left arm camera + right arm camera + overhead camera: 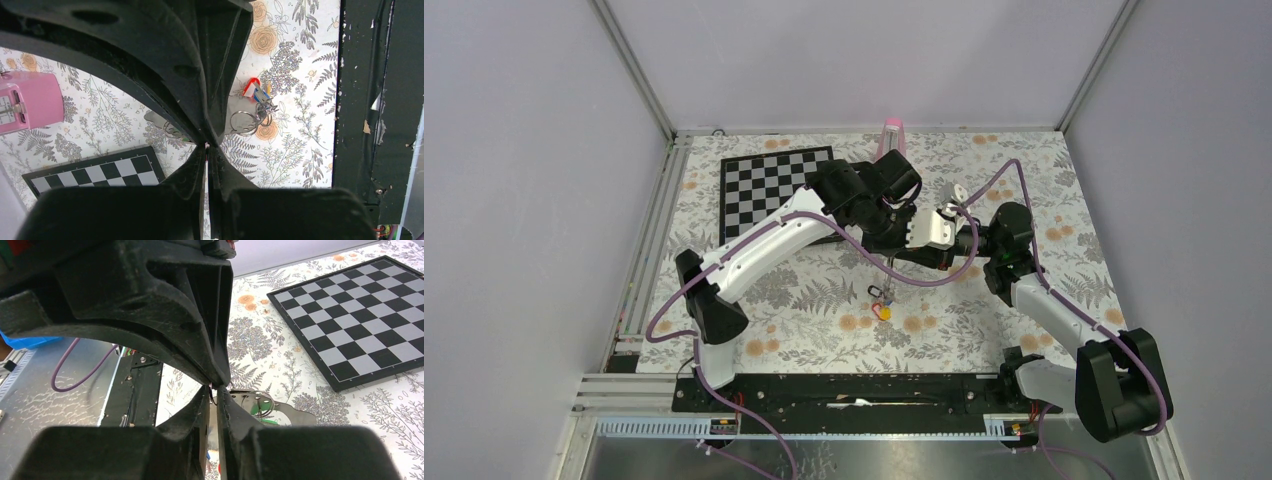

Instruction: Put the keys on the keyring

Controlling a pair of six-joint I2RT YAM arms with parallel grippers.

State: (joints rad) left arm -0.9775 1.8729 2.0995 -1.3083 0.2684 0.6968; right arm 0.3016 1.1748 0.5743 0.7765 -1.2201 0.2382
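Closest to the lens, the left gripper (207, 146) has its black fingers (190, 75) pressed together, tips meeting with no gap. What they pinch, I cannot tell. Over to the right gripper (216, 389), and it's just as tight, with a thin dark strand showing right at the tips. Just past them, at four o'clock, sits a green-tagged key (295, 415) with its split ring.

From above, the two grippers meet tip to tip over mid-table. From that meeting point a thin line of keyring (891, 278) runs toward six o'clock, down to a small bunch of keys (882, 305) with black, yellow and pink-red tags showing. Whether the bunch hangs or rests on the cloth, I cannot tell.

Moving outward, the chessboard (759, 190) lies at ten o'clock from the grippers. A pink box (892, 135) stands at twelve o'clock, on the far edge of the floral table (1044, 180).
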